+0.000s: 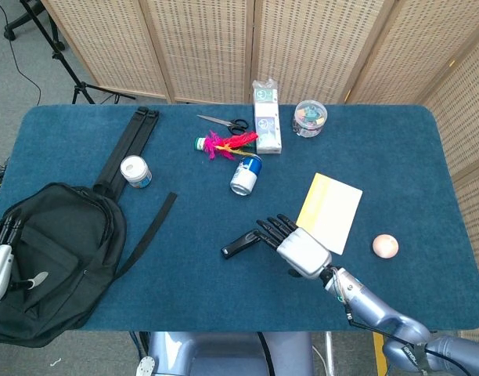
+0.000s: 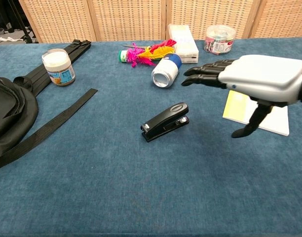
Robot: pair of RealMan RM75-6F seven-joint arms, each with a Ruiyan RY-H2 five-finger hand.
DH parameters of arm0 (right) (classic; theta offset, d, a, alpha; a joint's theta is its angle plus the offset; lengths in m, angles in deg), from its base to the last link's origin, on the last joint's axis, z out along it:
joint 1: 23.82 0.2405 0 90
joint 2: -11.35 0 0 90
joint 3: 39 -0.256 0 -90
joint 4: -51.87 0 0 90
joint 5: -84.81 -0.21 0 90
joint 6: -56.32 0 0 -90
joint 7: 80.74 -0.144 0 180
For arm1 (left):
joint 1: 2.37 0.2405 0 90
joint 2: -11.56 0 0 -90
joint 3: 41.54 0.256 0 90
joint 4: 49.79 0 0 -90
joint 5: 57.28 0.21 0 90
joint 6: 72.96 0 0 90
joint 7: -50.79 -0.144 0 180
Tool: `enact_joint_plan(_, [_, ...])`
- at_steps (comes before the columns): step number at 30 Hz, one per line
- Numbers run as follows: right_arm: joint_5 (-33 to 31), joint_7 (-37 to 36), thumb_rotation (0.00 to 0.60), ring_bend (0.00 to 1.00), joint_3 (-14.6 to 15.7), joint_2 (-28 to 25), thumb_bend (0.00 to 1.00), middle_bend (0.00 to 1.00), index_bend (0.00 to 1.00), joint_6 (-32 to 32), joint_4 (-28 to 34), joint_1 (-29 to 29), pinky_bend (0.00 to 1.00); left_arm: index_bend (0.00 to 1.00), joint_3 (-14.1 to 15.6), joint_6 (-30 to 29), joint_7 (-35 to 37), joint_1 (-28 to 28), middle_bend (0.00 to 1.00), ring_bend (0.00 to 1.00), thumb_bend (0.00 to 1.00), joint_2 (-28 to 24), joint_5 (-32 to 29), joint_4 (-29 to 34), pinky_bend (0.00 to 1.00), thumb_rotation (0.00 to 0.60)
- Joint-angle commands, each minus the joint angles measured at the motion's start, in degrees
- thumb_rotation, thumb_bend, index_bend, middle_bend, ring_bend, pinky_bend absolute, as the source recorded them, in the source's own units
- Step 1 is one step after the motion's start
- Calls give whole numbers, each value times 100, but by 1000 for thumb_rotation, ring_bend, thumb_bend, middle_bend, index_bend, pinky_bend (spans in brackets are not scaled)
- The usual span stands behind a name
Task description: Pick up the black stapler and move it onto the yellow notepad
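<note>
Black stapler [image 2: 165, 121] lies free on the bench, right hand [image 2: 259, 78] above it, fingers spread, holding nothing.
Rigid, probably smooth plastic; gripping across its mid-body looks safest.

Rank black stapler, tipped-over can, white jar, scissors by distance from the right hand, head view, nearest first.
From the right hand:
1. black stapler, just left of the fingertips.
2. tipped-over can, up the table, slightly left.
3. scissors, near the far edge, left of the white box.
4. white jar, far left, beside the backpack straps.
</note>
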Motion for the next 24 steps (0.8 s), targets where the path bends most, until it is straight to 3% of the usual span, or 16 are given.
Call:
enact_joint_plan(1, [-440, 445, 600, 0, -158, 389, 74, 3, 47, -367, -123, 286, 141, 0, -21, -12, 91, 13, 0, 0, 0, -40, -4, -5, 7, 600])
enact_joint_plan(9, [-1389, 1372, 600, 35, -402, 1389, 173, 53, 106, -722, -775, 770, 174, 0, -14, 33, 170, 12, 0, 0, 0, -74, 22, -9, 7, 600])
enact_joint_plan(12, [-1650, 1608, 600, 89, -451, 1672, 223, 107, 178, -695, -1026, 894, 189, 0, -21, 47, 207, 12, 0, 0, 0, -86, 13, -14, 7, 600])
enact_joint_plan(20, [-1621, 1541, 600, 374, -355, 1992, 480, 443, 528, -377, -1385, 1036, 260, 0, -70, 148, 373, -21, 0, 0, 0, -152, -78, -62, 7, 600])
enact_joint_plan(24, [-1438, 1278, 600, 409, -334, 1893, 558, 500, 586, -127, -1348, 1032, 273, 0, -87, 184, 415, -35, 0, 0, 0, -171, -109, -75, 7, 600])
